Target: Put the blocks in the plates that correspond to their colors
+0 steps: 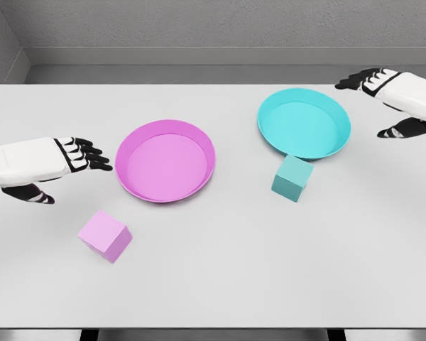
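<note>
A pink block (104,236) lies on the white table at the lower left. Behind and to its right sits a pink plate (165,160), with nothing in it. A teal block (292,177) rests just in front of a teal plate (304,123), which also holds nothing. My left hand (71,167) hovers left of the pink plate and above the pink block, fingers spread and holding nothing. My right hand (383,99) hovers at the right of the teal plate, fingers relaxed and holding nothing.
The white table (234,270) fills the view, with its far edge against a grey wall and its front edge along the bottom of the picture.
</note>
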Controlling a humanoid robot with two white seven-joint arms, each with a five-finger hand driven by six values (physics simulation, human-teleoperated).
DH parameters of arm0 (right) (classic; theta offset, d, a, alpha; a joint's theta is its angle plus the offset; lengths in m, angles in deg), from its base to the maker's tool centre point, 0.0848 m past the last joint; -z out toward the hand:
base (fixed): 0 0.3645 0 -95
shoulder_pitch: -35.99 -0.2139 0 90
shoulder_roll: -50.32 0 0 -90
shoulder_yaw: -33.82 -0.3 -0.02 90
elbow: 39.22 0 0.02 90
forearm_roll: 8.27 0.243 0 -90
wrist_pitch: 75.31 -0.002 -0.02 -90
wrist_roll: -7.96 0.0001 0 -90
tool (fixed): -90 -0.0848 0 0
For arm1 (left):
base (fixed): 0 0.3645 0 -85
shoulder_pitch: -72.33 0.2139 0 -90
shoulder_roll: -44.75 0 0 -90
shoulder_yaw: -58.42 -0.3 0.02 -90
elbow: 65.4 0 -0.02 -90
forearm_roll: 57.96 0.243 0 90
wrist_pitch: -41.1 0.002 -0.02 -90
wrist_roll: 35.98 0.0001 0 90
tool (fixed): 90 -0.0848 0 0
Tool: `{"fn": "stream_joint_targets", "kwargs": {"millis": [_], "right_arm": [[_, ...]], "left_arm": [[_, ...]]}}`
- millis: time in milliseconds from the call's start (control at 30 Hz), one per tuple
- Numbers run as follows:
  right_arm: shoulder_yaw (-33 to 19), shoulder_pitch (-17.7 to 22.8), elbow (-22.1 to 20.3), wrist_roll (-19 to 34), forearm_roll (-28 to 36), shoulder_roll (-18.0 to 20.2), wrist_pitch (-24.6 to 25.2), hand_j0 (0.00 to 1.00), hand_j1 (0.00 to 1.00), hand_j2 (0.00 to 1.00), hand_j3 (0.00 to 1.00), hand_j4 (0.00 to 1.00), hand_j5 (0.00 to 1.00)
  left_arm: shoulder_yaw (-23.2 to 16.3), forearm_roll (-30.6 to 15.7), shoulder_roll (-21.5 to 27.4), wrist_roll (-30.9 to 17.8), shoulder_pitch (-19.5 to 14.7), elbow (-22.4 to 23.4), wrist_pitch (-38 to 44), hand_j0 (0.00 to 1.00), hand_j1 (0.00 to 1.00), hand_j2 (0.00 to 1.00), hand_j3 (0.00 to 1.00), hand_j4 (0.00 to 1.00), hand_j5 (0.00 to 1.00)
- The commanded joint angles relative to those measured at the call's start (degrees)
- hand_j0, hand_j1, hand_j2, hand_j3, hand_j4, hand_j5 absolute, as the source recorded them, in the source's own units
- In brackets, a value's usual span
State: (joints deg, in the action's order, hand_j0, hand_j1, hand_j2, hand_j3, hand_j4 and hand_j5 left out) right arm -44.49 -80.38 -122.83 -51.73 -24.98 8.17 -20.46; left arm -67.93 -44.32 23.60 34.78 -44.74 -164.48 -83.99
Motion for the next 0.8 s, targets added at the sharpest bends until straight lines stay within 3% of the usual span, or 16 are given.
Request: {"fn": "stream_joint_targets", "kwargs": {"millis": [0, 133, 233, 367, 400, 467, 600, 767], "right_arm": [[0.62, 0.0, 0.11, 0.35, 0.28, 0.14, 0.15, 1.0, 1.0, 1.0, 1.0, 1.0, 1.0], [0.36, 0.0, 0.29, 1.5, 0.28, 0.23, 0.15, 1.0, 1.0, 1.0, 1.0, 1.0, 1.0], [0.18, -0.26, 0.46, 1.67, 0.02, 0.14, 0.15, 1.0, 1.0, 1.0, 1.0, 1.0, 1.0], [-4.13, 0.35, -0.06, 1.59, -1.04, -0.83, 0.15, 1.0, 1.0, 1.0, 1.0, 1.0, 1.0], [-2.81, 0.35, -0.06, 1.85, -1.13, -0.48, 0.15, 1.0, 1.0, 1.0, 1.0, 1.0, 1.0], [5.89, -0.35, -3.84, 4.48, -1.13, 0.05, 0.15, 1.0, 1.0, 1.0, 1.0, 1.0, 1.0], [10.55, -0.35, -9.73, 4.68, -2.44, -0.12, 0.15, 1.0, 1.0, 1.0, 1.0, 1.0, 1.0], [12.13, -0.35, -10.26, 4.68, -4.73, -0.12, 0.15, 1.0, 1.0, 1.0, 1.0, 1.0, 1.0]], "left_arm": [[0.06, -0.63, 0.06, -0.18, 0.0, 0.02, 0.09, 1.0, 1.0, 1.0, 1.0, 1.0, 1.0], [-0.38, -1.33, 0.06, -0.62, 0.09, -0.33, 0.09, 1.0, 1.0, 1.0, 1.0, 1.0, 1.0], [-3.37, -5.91, 0.06, -0.62, 0.09, -0.59, 0.09, 1.0, 1.0, 1.0, 1.0, 1.0, 1.0], [-5.92, -7.22, 0.94, -0.8, 0.0, -0.24, 0.09, 1.0, 1.0, 1.0, 1.0, 1.0, 1.0], [-6.89, -7.14, 1.03, -0.89, 0.0, -0.24, 0.09, 1.0, 1.0, 1.0, 1.0, 1.0, 1.0], [-7.59, -6.96, 2.35, -1.5, 0.09, -0.24, 0.09, 1.0, 1.0, 1.0, 1.0, 1.0, 1.0], [-9.17, -6.78, 3.05, -2.38, 0.09, -0.33, 0.09, 1.0, 1.0, 1.0, 1.0, 1.0, 1.0], [-9.7, -6.61, 2.26, -2.56, 0.09, -0.5, 0.09, 1.0, 1.0, 1.0, 1.0, 1.0, 1.0]]}}
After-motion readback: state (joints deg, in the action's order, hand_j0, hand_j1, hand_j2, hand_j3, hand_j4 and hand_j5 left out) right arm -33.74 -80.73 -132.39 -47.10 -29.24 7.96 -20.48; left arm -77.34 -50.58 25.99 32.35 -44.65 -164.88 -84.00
